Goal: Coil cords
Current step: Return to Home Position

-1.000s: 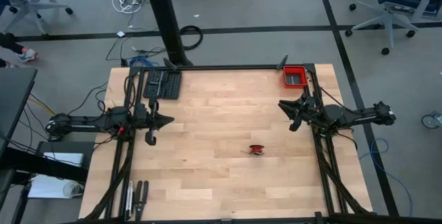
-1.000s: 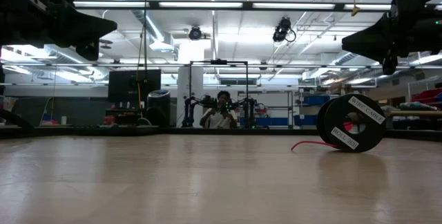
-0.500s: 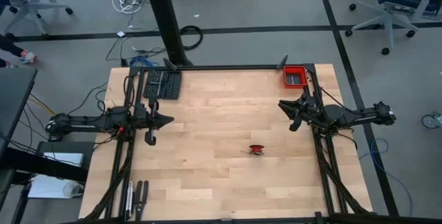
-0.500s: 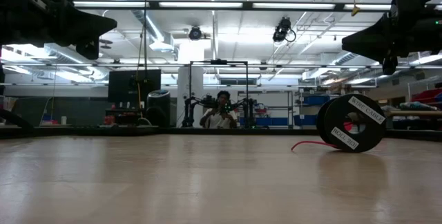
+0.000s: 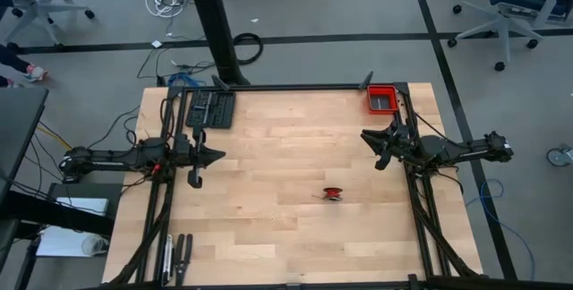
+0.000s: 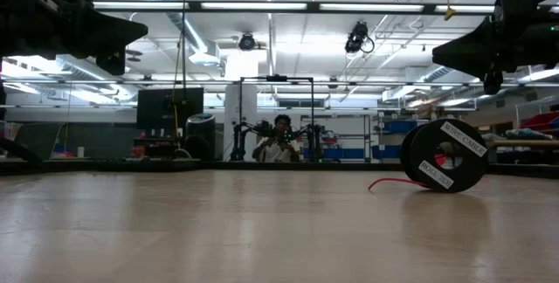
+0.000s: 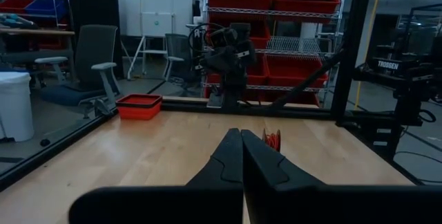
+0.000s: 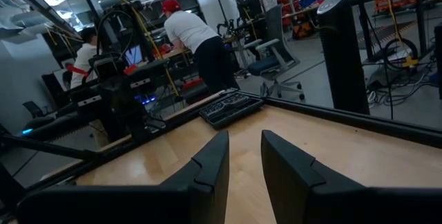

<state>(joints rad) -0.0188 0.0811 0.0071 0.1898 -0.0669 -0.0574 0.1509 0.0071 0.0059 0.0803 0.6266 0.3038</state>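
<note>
Across the wooden table (image 5: pixel 269 147) both arms sit folded at their own sides, well apart from the work. The left arm (image 5: pixel 116 157) lies along the left edge. Its wrist view shows the left gripper (image 7: pixel 242 137) with jaws pressed together and nothing between them. The right arm (image 5: pixel 457 149) mirrors it on the right edge. The right gripper (image 8: pixel 244 137) has its jaws a little apart, a strip of table showing between them, and holds nothing. A black tool tray (image 5: pixel 211 108) rests at the far left corner and a red bin (image 5: pixel 382 87) at the far right corner.

Between the arms, nearer the right one and toward the edge opposite the bin, stands the black spool (image 6: pixel 445 168). The red cord (image 6: pixel 439 159) is wound on its hub. The spool is up on its rims, so its axle runs level with the table and one labelled flange is turned partly toward the low camera. A short loose tail (image 6: pixel 384 182) trails flat from the base toward the left arm's side.

The coiling looks finished apart from that tail. I judge the cord very light, limp and thin, likely to slip from a loose pinch, so it is best nipped close to the spool. The spool seems light and apt to roll on its rims. A grip across both flanges should steady it.
</note>
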